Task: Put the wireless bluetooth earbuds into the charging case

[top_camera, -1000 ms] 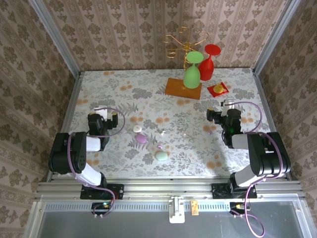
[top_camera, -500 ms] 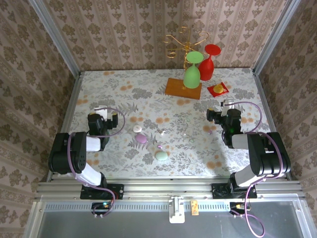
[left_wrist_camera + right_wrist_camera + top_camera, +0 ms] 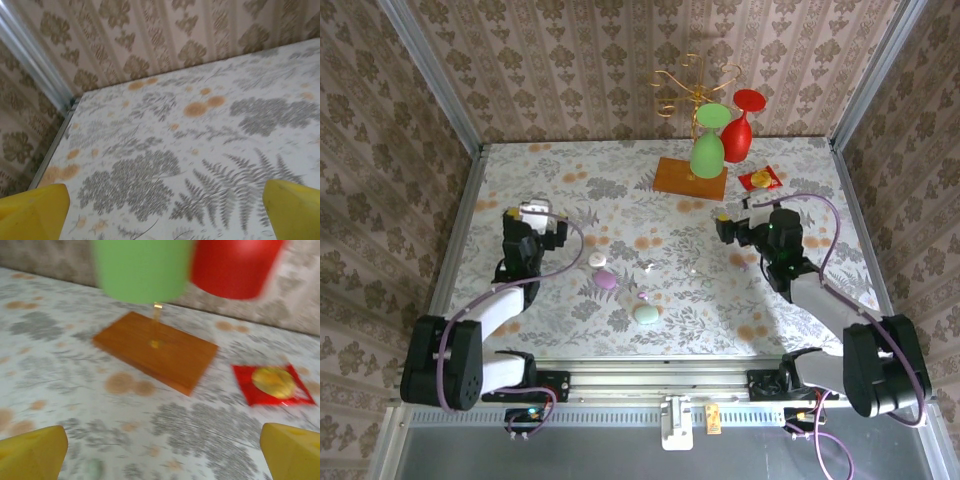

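A white oval plastic case [image 3: 597, 259] lies mid-worktop [image 3: 560, 190], a purple oval plastic case [image 3: 606, 280] just beside it and a green oval plastic case [image 3: 646, 313] nearer the arms. A tiny purple plastic earbud [image 3: 642, 297] and a tiny whitish plastic earbud [image 3: 647, 266] lie loose near them.

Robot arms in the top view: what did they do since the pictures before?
The left end effector reached farther out over the table. The right end effector reached out and left, toward the middle. Both are open and hold nothing. The oval cases and the earbuds stayed put.
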